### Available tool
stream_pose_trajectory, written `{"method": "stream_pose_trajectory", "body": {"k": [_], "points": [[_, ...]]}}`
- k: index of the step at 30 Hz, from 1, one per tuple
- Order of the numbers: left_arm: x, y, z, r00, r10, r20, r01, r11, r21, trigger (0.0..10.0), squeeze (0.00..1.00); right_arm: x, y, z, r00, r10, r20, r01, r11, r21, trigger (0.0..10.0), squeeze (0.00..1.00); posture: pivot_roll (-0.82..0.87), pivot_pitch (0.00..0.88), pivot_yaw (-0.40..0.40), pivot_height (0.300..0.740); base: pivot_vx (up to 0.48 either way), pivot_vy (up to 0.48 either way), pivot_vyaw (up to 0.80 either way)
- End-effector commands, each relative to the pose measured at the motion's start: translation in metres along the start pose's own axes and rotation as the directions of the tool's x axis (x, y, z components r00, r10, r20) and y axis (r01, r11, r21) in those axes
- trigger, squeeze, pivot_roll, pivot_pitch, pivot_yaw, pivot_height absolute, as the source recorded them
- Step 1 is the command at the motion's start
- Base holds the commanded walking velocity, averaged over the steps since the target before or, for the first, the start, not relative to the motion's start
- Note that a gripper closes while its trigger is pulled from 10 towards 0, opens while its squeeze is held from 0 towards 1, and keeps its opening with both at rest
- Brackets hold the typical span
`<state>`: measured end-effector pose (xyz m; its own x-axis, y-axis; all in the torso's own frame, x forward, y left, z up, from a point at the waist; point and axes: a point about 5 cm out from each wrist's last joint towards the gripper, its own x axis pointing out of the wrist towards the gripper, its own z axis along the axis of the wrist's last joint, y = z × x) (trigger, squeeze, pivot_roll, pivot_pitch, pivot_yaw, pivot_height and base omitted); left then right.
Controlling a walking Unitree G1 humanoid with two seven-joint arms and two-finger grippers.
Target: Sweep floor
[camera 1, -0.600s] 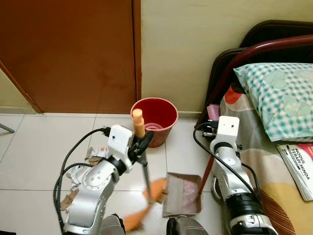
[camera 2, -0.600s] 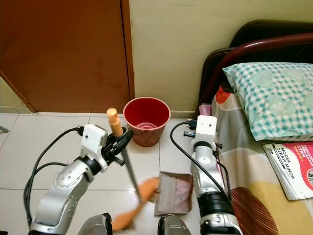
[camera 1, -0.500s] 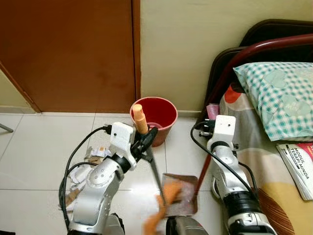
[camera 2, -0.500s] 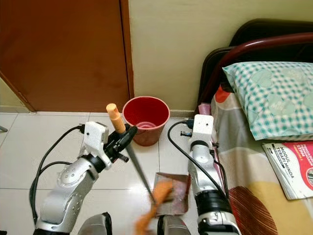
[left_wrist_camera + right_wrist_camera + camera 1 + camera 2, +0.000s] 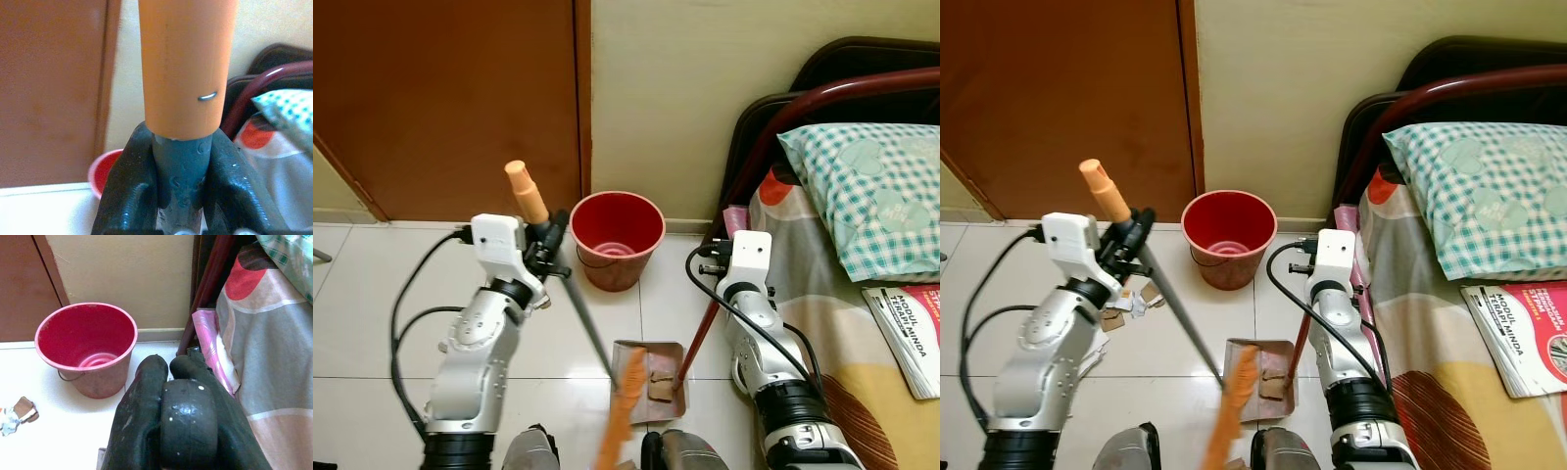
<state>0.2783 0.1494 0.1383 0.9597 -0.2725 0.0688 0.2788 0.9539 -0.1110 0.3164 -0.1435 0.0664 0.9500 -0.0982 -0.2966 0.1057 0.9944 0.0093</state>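
My left gripper [image 5: 551, 251] is shut on the broom's grey shaft [image 5: 181, 176], just below its orange end cap [image 5: 526, 191]. The shaft slants down to the right, and the orange broom head [image 5: 622, 409] rests at the left edge of the dustpan [image 5: 644, 354]. The dustpan lies on the white tiles and holds brown scraps [image 5: 659, 384]. Its red handle [image 5: 695, 333] rises to my right gripper [image 5: 717, 284], which is shut on the handle's dark top end [image 5: 188, 426].
A red bucket [image 5: 617, 235] stands against the wall beyond the dustpan. Paper and brown scraps [image 5: 1128, 302] lie on the tiles by my left arm. A bed [image 5: 862, 323] with a checked pillow [image 5: 867, 186] and a book runs along the right. A brown door [image 5: 450, 98] is at the back left.
The broom's top has swung left and the head has moved across into the dustpan's left edge. Brown scraps now lie in the pan. The dustpan and right arm shifted slightly left.
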Motion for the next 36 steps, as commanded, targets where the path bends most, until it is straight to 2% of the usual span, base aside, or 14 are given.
{"method": "stream_pose_trajectory", "body": {"k": [1, 2, 3, 6, 10, 12, 13, 15, 18, 23, 25, 27, 31, 36], "points": [[-0.001, 0.010, 0.015, 0.997, 0.040, 0.061, -0.044, 0.996, 0.073, 10.0, 0.00, 0.001, -0.005, -0.003, 1.000, 0.000, -0.025, 0.000, 1.000, -0.001, 10.0, 0.00, 0.02, 0.154, -0.071, 0.740, 0.000, 0.000, 0.00], [-0.002, 0.014, 0.018, 0.996, 0.050, 0.068, -0.056, 0.995, 0.080, 10.0, 0.00, 0.001, -0.005, -0.002, 1.000, 0.000, -0.020, 0.000, 1.000, 0.000, 10.0, 0.00, 0.02, 0.159, -0.072, 0.740, 0.000, 0.000, 0.00], [-0.005, 0.025, 0.027, 0.991, 0.101, 0.093, -0.111, 0.988, 0.110, 10.0, 0.00, 0.003, -0.006, 0.005, 1.000, 0.016, 0.004, -0.016, 1.000, 0.002, 10.0, 0.00, 0.02, 0.174, -0.076, 0.740, 0.000, 0.000, 0.00], [-0.008, 0.030, 0.029, 0.986, 0.130, 0.103, -0.143, 0.982, 0.125, 10.0, 0.00, 0.003, -0.006, 0.007, 1.000, 0.026, 0.016, -0.026, 1.000, -0.002, 10.0, 0.00, 0.02, 0.175, -0.080, 0.740, 0.000, 0.000, 0.00], [-0.020, 0.040, 0.018, 0.978, 0.197, 0.076, -0.207, 0.962, 0.178, 10.0, 0.00, -0.001, -0.008, 0.016, 0.995, 0.078, 0.070, -0.080, 0.996, 0.030, 10.0, 0.00, 0.02, 0.178, -0.086, 0.740, 0.000, 0.000, 0.00], [-0.028, 0.045, 0.003, 0.972, 0.232, 0.031, -0.234, 0.954, 0.188, 10.0, 0.00, -0.004, -0.012, 0.024, 0.990, 0.089, 0.109, -0.095, 0.994, 0.050, 10.0, 0.00, 0.02, 0.165, -0.092, 0.740, 0.000, 0.000, 0.00], [-0.028, 0.045, 0.003, 0.972, 0.232, 0.031, -0.234, 0.954, 0.188, 10.0, 0.00, -0.004, -0.012, 0.024, 0.990, 0.089, 0.109, -0.095, 0.994, 0.050, 10.0, 0.00, 0.02, 0.165, -0.092, 0.740, 0.000, 0.000, 0.00], [-0.036, 0.045, -0.015, 0.967, 0.254, -0.026, -0.243, 0.947, 0.209, 10.0, 0.00, -0.008, -0.014, 0.037, 0.976, 0.126, 0.178, -0.143, 0.986, 0.087, 10.0, 0.00, 0.02, 0.165, -0.092, 0.740, 0.000, 0.000, 0.00], [-0.044, 0.041, -0.035, 0.959, 0.266, -0.095, -0.239, 0.943, 0.232, 10.0, 0.00, -0.014, -0.018, 0.055, 0.959, 0.153, 0.237, -0.178, 0.980, 0.087, 10.0, 0.00, 0.01, 0.155, -0.095, 0.740, 0.000, 0.000, 0.00], [-0.053, 0.039, -0.053, 0.937, 0.313, -0.157, -0.265, 0.927, 0.266, 10.0, 0.00, -0.021, -0.019, 0.080, 0.932, 0.214, 0.294, -0.251, 0.964, 0.092, 10.0, 0.00, 0.00, 0.131, -0.087, 0.740, 0.000, 0.000, 0.00], [-0.055, 0.037, -0.060, 0.932, 0.314, -0.178, -0.260, 0.926, 0.273, 10.0, 0.00, -0.022, -0.014, 0.094, 0.917, 0.245, 0.315, -0.297, 0.946, 0.130, 10.0, 0.00, 0.00, 0.127, -0.084, 0.740, 0.000, 0.000, 0.00], [-0.055, 0.037, -0.062, 0.932, 0.315, -0.180, -0.259, 0.926, 0.275, 10.0, 0.00, -0.023, -0.012, 0.098, 0.910, 0.257, 0.325, -0.314, 0.940, 0.135, 10.0, 0.00, 0.00, 0.127, -0.084, 0.740, 0.000, 0.000, 0.00], [-0.056, 0.035, -0.067, 0.928, 0.320, -0.191, -0.263, 0.925, 0.274, 10.0, 0.00, -0.025, 0.001, 0.132, 0.857, 0.334, 0.391, -0.413, 0.900, 0.137, 10.0, 0.00, 0.00, 0.122, -0.083, 0.740, 0.000, 0.000, 0.00], [-0.055, 0.036, -0.068, 0.924, 0.330, -0.194, -0.275, 0.924, 0.265, 10.0, 0.00, -0.027, 0.009, 0.152, 0.817, 0.385, 0.429, -0.477, 0.869, 0.129, 10.0, 0.00, 0.00, 0.122, -0.085, 0.740, 0.000, 0.000, 0.00]]}}
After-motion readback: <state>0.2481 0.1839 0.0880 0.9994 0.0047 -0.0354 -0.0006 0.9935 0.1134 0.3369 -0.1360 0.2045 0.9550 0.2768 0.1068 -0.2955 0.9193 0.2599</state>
